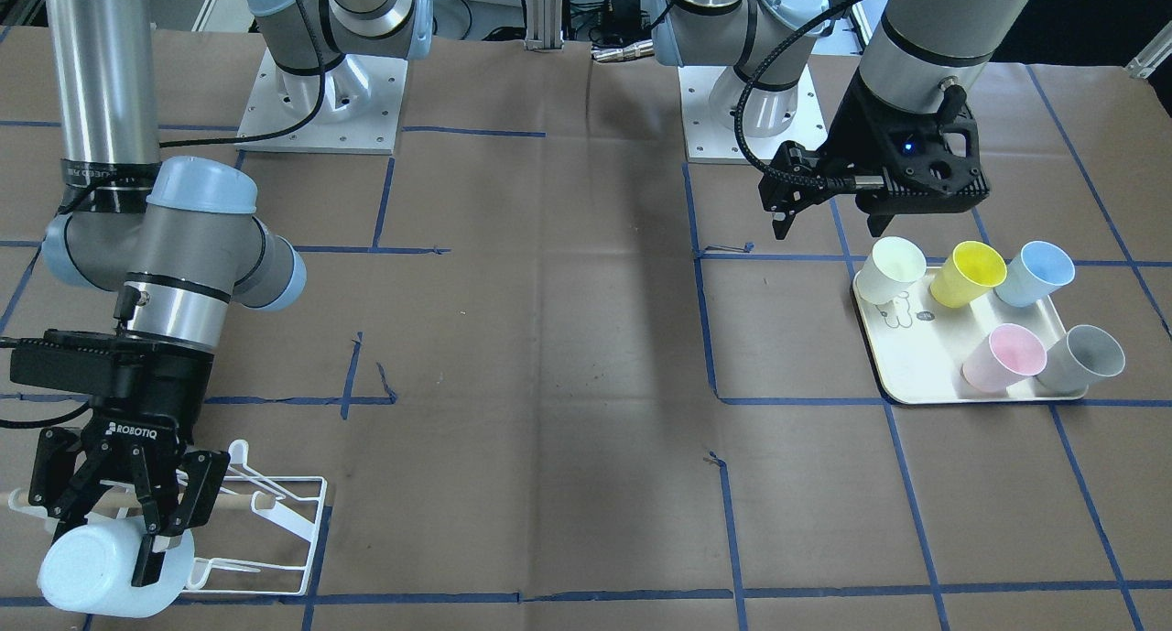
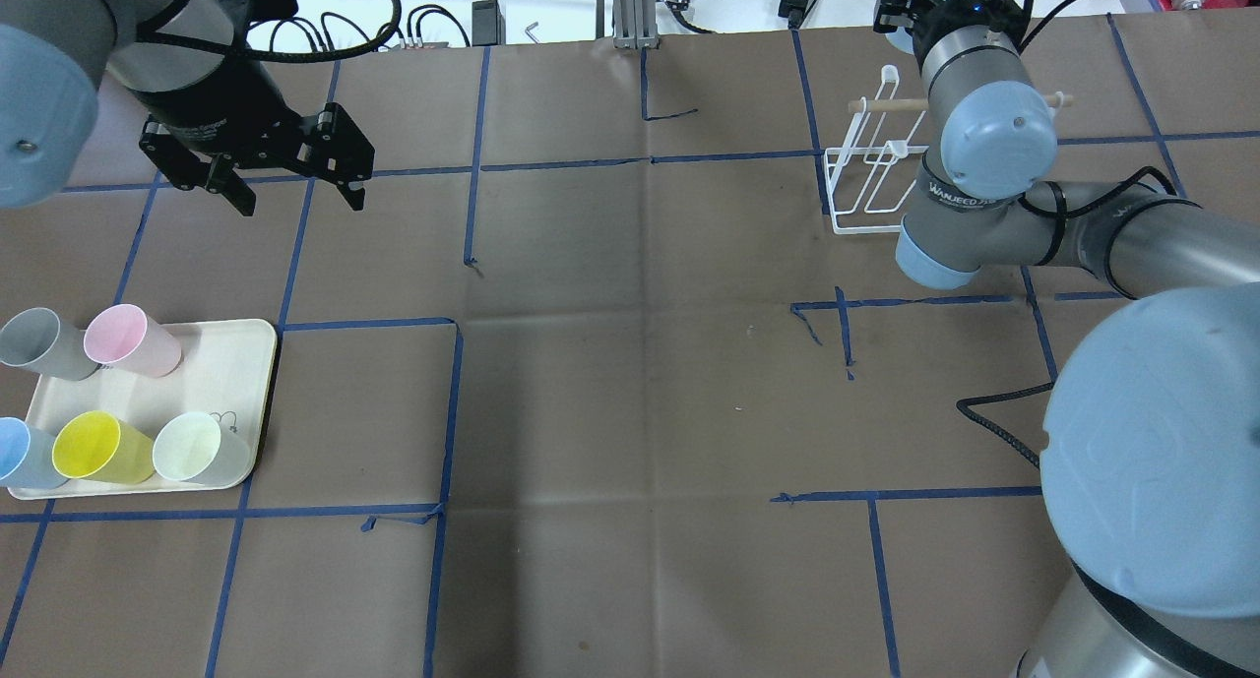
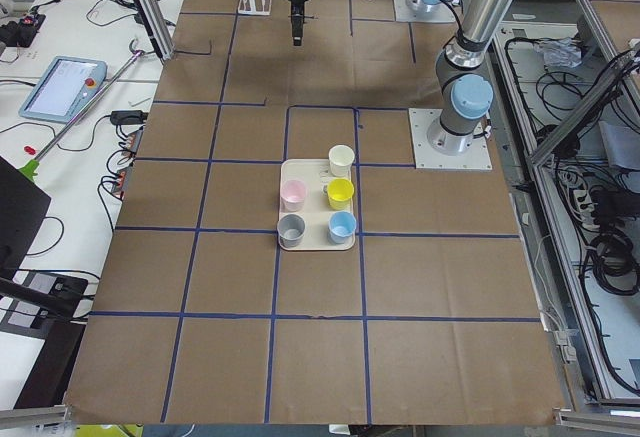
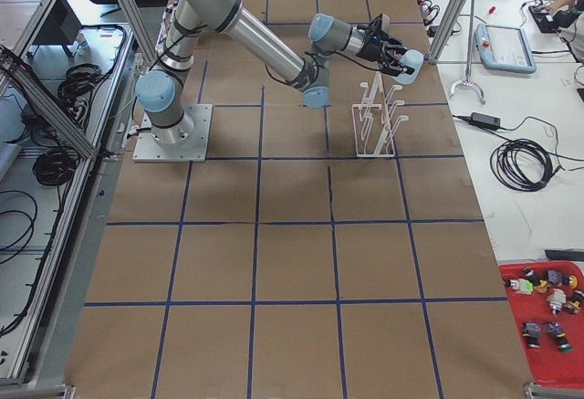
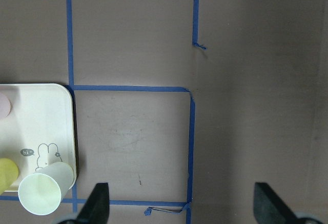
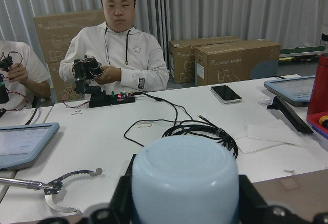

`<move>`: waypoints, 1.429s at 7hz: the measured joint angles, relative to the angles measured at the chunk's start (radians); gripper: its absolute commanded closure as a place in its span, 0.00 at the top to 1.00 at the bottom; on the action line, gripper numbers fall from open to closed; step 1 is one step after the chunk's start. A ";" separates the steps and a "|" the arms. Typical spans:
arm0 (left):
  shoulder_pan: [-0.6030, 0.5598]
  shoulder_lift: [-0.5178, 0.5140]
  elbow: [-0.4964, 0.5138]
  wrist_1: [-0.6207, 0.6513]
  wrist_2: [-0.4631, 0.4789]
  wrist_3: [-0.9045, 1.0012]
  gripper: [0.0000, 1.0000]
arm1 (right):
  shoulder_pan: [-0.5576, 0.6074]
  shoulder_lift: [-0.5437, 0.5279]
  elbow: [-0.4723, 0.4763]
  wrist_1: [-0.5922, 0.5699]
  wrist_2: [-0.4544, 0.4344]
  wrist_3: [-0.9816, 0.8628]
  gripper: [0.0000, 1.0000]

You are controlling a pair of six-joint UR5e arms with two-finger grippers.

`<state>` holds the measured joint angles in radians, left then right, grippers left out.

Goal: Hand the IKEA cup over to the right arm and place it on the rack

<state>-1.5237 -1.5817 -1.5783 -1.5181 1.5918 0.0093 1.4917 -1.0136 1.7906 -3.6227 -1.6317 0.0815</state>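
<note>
The right gripper (image 1: 110, 544), clamped around the pale blue cup (image 1: 87, 578) at the rack (image 1: 240, 500), should settle its mouth squarely onto a prong, apparently not yet seated, before loosening, while the left gripper (image 1: 829, 228) hangs wide open, empty, near the tray (image 1: 906, 356).

Both arms are silver-grey tubes with pale blue joint caps, bolted to white square base plates (image 1: 265, 123) dotted with screw holes. The right arm (image 1: 179, 274) ends in a black gripper (image 1: 124, 530) lettered ROBOTIQ; a braided black cable (image 1: 746, 100) loops along the left arm (image 1: 925, 45).
</note>
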 measured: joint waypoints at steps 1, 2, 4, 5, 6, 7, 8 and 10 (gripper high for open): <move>-0.002 -0.002 0.000 0.003 -0.009 -0.010 1.00 | 0.002 0.016 -0.007 -0.008 0.000 0.000 0.09; -0.002 -0.003 0.000 0.005 -0.018 -0.014 1.00 | 0.004 0.032 -0.011 -0.019 0.000 0.000 0.09; -0.003 -0.002 0.000 0.006 -0.023 -0.017 1.00 | 0.009 0.065 -0.010 -0.054 0.000 0.000 0.09; -0.003 -0.001 0.000 0.006 -0.024 -0.017 1.00 | 0.012 0.072 -0.005 -0.061 0.000 0.000 0.10; -0.003 -0.001 0.000 0.006 -0.024 -0.017 1.00 | 0.015 0.075 0.005 -0.064 0.000 0.002 0.13; -0.002 0.002 -0.002 0.006 -0.023 -0.012 1.00 | 0.015 0.078 0.018 -0.063 0.002 0.005 0.40; 0.005 0.009 -0.009 0.005 -0.022 0.002 1.00 | 0.015 0.079 0.025 -0.061 0.003 0.004 0.94; 0.082 0.068 -0.078 0.005 -0.019 0.094 1.00 | 0.015 0.076 0.027 -0.058 0.002 -0.003 1.00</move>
<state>-1.4419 -1.5139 -1.6566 -1.5132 1.5725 0.1032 1.5070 -0.9371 1.8173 -3.6807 -1.6298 0.0782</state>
